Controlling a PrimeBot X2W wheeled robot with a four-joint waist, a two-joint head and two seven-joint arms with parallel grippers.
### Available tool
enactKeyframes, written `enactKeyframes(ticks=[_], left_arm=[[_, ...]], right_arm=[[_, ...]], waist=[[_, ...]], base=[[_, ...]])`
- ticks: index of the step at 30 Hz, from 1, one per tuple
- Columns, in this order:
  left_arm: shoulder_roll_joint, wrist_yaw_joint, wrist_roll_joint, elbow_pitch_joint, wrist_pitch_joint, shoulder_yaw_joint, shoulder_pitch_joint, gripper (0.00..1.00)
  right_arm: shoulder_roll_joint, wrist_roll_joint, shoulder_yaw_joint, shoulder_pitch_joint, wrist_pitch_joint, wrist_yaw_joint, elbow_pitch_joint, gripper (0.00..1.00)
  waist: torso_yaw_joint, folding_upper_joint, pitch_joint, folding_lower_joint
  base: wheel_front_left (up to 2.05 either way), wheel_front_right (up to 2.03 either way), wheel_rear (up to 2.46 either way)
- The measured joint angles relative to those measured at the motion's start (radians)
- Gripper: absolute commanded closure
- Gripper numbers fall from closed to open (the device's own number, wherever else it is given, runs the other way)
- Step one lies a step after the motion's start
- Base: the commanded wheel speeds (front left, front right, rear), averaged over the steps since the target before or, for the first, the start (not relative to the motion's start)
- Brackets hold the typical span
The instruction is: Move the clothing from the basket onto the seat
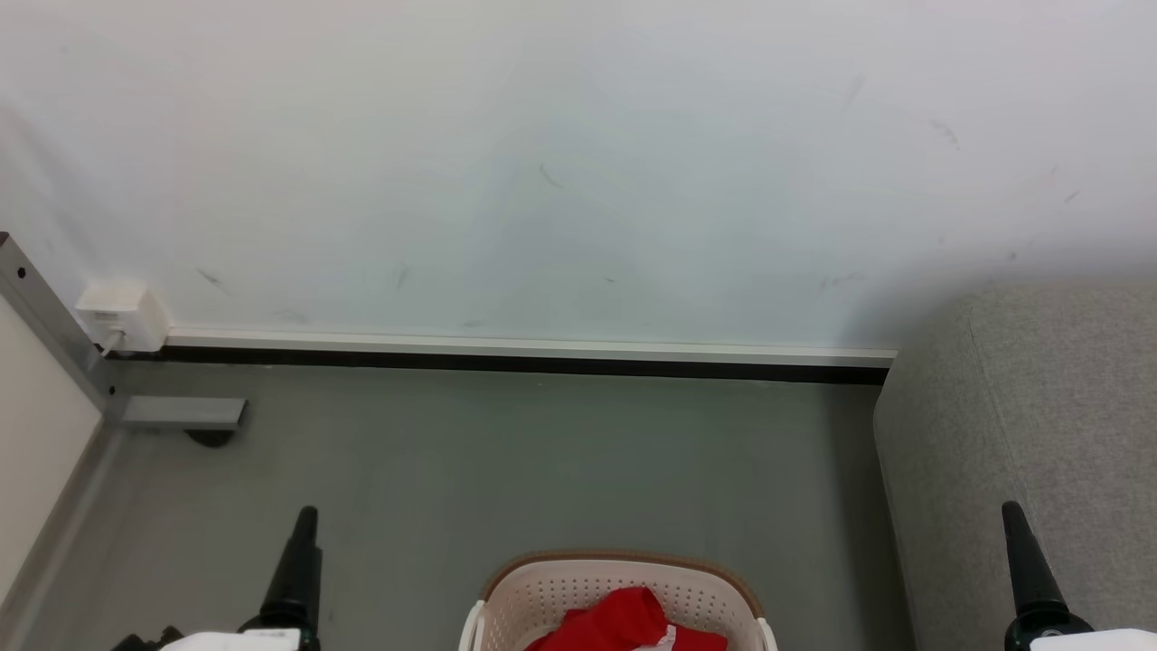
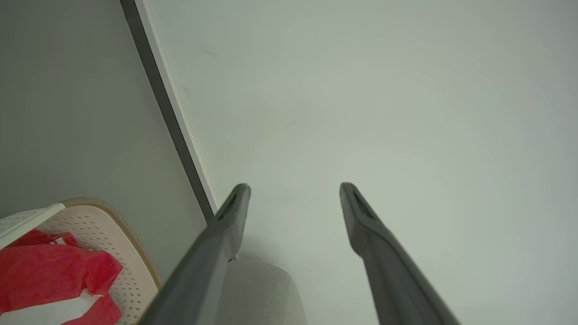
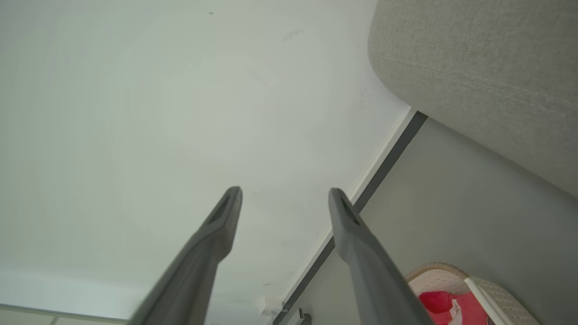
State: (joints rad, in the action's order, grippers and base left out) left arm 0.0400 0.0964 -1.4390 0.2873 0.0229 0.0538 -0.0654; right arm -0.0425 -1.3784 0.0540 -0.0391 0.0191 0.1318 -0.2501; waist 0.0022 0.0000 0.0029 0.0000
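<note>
The cream-white perforated basket (image 1: 687,592) with a brown rim stands on the floor at the bottom centre of the head view, cut off by the frame edge. Bright red clothing (image 1: 624,622) with a white strip lies inside it. The grey sofa (image 1: 1039,434) rises at the right. My left gripper (image 2: 293,189) is open and empty, pointing at the wall, with the basket (image 2: 119,253) and red clothing (image 2: 49,273) to its lower left. My right gripper (image 3: 284,194) is open and empty too, with the sofa (image 3: 487,76) at upper right and the basket (image 3: 501,295) at lower right.
A pale wall with a white and black skirting (image 1: 524,354) runs behind the grey floor (image 1: 542,461). A white socket box (image 1: 122,315) and a grey metal frame foot (image 1: 181,412) sit at the left, beside a cream panel (image 1: 36,434).
</note>
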Motion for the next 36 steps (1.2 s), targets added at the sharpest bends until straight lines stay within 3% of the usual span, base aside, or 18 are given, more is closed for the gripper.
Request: enactKeyframes(ticks=[18, 36], left_arm=[[0.001, -0.081, 0.385, -0.058, -0.07, -0.085, -0.006, 0.0], [0.015, -0.139, 0.785, -0.054, -0.127, -0.158, -0.006, 0.0]], right_arm=[[-0.038, 0.45, -0.057, 0.017, -0.066, 0.0, 0.066, 0.0], [-0.063, 0.722, -0.083, 0.026, -0.126, 0.0, 0.076, 0.0]], waist=[[0.002, 0.0, -0.003, 0.0], [0.006, 0.0, -0.014, 0.0]], base=[[0.0, 0.0, 0.0], [0.0, 0.0, 0.0]])
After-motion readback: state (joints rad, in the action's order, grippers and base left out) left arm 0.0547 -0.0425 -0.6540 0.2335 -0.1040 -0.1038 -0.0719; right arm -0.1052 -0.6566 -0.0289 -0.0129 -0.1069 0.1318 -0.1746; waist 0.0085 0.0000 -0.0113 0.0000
